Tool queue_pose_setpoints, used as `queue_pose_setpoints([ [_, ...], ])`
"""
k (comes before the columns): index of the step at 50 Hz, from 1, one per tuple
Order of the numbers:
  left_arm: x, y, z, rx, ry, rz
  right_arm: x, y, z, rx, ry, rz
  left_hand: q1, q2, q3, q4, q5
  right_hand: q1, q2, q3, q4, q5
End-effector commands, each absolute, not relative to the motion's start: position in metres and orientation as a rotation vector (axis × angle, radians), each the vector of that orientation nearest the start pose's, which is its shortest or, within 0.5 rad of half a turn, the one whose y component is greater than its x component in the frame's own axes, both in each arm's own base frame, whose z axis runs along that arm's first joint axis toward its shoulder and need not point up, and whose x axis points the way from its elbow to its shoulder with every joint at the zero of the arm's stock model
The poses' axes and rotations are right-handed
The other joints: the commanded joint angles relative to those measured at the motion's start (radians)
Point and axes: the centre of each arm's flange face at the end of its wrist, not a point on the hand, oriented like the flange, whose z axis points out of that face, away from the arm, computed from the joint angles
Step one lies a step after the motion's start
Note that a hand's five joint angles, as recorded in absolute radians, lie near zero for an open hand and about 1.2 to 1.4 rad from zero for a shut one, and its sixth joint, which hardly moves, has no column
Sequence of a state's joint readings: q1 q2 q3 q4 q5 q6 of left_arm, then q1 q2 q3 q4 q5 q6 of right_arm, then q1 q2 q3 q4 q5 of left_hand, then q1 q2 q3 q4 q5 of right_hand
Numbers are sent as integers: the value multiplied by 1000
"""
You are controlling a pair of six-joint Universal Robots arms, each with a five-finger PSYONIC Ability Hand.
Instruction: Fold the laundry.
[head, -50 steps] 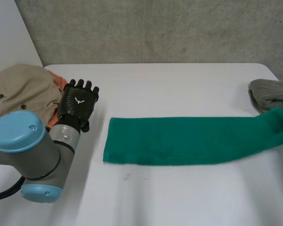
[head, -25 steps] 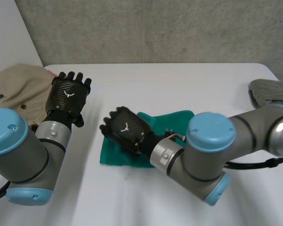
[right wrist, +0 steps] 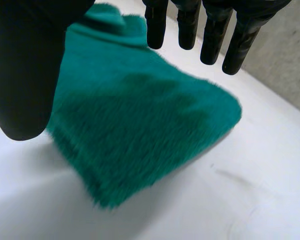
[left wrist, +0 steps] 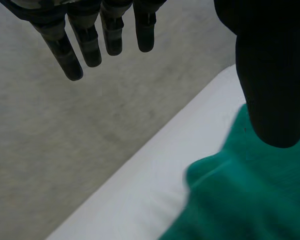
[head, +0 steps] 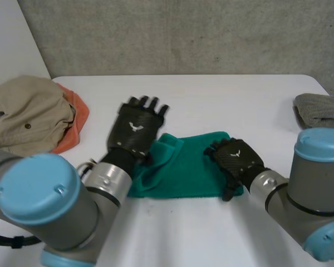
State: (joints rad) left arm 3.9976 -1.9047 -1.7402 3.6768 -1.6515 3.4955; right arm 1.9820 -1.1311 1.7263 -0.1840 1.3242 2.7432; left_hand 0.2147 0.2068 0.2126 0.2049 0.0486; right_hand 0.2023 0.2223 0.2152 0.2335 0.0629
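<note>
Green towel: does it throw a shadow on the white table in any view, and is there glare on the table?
Head view: soft, even light; the green towel leaves only a thin, faint shadow along its near edge, and the table has no glare. Right wrist view: a soft grey shadow lies on the table beside the towel's edge. Left wrist view: no glare on the table next to the towel.

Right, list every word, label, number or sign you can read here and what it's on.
No readable words or numbers anywhere.
White winged emblem, no letters: back of the black left robot hand.
Same emblem, no letters: back of the black right robot hand.
Folded green fleecy towel: no label showing.
</note>
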Motion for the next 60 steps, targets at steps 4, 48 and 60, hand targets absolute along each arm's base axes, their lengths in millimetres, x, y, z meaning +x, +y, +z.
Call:
queue_pose_setpoints([
  [4,-354,-191,152,1242,2206,-2212,275,-237,131,-1180,2136,-1630,-10,-2,-8,0,-18,135,115,122,103,100],
  [48,-338,-177,187,1202,2158,-2241,253,-246,128,-1474,2222,-1780,-25,-17,-23,-15,-33,1194,1174,1181,1163,1159],
  [60,-357,-203,138,1166,2235,-2104,247,-244,121,-1461,2261,-1736,-16,-8,-14,-6,-24,1194,1174,1181,1163,1159],
])
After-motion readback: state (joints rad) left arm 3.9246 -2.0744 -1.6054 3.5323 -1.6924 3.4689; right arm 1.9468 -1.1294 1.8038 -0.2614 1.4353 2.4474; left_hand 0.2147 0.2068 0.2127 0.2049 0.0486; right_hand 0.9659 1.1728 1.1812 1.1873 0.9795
